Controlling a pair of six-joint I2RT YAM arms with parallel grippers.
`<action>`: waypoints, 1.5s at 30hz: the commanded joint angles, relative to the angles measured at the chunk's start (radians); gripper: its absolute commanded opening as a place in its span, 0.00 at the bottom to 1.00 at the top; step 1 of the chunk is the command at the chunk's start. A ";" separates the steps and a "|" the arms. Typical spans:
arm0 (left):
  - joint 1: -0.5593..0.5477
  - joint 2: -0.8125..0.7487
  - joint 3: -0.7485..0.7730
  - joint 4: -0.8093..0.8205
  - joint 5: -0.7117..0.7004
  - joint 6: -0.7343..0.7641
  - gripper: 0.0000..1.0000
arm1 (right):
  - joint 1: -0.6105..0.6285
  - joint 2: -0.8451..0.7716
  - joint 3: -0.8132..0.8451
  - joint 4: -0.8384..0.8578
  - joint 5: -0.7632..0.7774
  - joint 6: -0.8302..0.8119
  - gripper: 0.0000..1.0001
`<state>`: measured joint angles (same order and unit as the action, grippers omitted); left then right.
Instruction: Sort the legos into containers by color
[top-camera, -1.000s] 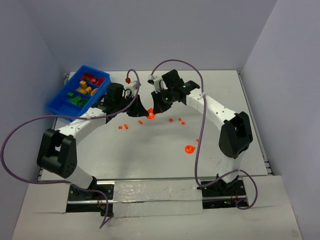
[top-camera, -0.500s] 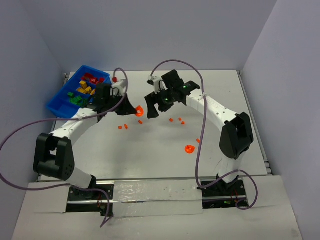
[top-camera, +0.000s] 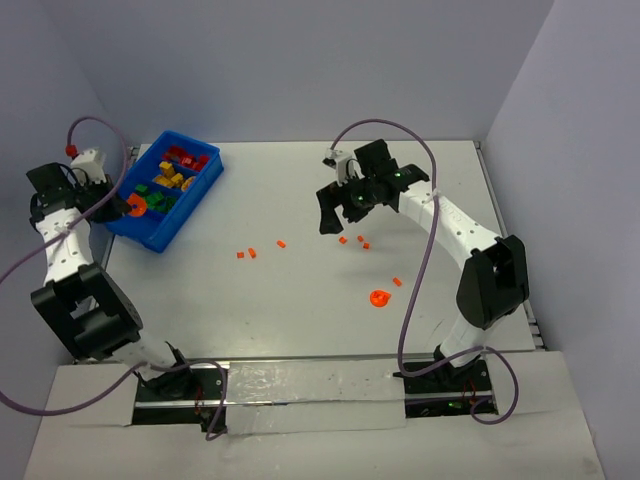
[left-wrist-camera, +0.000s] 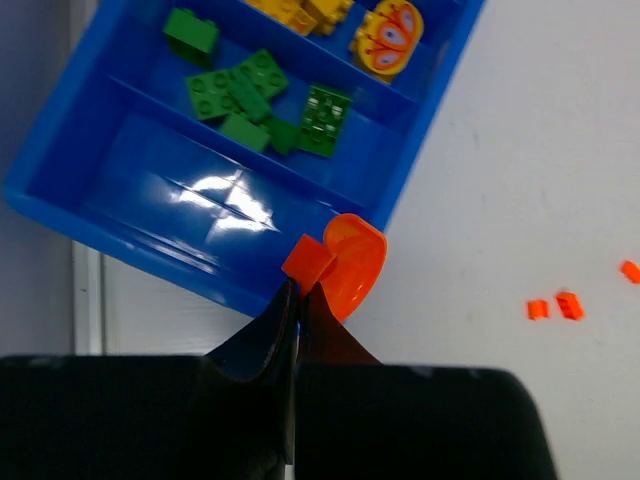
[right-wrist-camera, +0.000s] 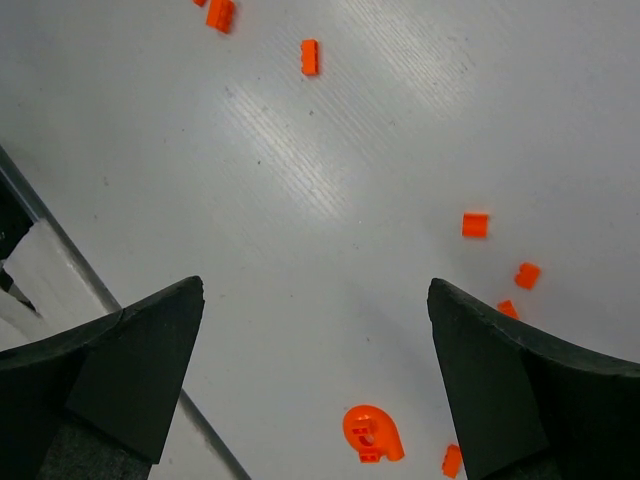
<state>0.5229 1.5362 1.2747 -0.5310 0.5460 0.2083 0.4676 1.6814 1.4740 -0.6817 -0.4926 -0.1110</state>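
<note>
The left pincer (left-wrist-camera: 298, 290) gripped an orange piece (left-wrist-camera: 352, 265) at the blue bin (left-wrist-camera: 120, 215)'s rim (right pincer (right-wrist-camera: 312, 290) gaped wide).

Left wrist view: blue rectangular plastic bin (left-wrist-camera: 140, 170), cropped by the top edge, its far compartments out of sight; yellow plastic bricks (left-wrist-camera: 300, 10) cut by the top edge; left gripper (left-wrist-camera: 296, 296), its dark fingers out of focus and merging into a black mass along the bottom edge; orange rounded plastic piece (left-wrist-camera: 355, 262), lower part hidden behind the pinched fingertips. Right wrist view: right gripper (right-wrist-camera: 315, 290), both black fingers cropped by the bottom and side edges; small orange bit (right-wrist-camera: 203, 2) cut by the top edge. Top view: scattered orange bits (top-camera: 246, 254) too small to tell their shape; bricks in the bin (top-camera: 165, 180) too small to count.
</note>
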 joint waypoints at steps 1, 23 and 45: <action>0.012 0.111 0.089 -0.029 -0.021 0.104 0.05 | -0.014 -0.023 0.011 0.005 0.003 -0.022 1.00; -0.067 0.314 0.226 -0.039 -0.130 0.181 0.31 | -0.063 -0.016 -0.019 -0.048 0.013 -0.083 1.00; -1.019 0.060 -0.120 0.197 0.116 -0.189 0.57 | -0.415 -0.117 -0.277 -0.100 -0.046 -0.180 0.98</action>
<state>-0.2912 1.5598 1.2286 -0.4536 0.6603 0.1763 0.1230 1.6381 1.2301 -0.7647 -0.5144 -0.2556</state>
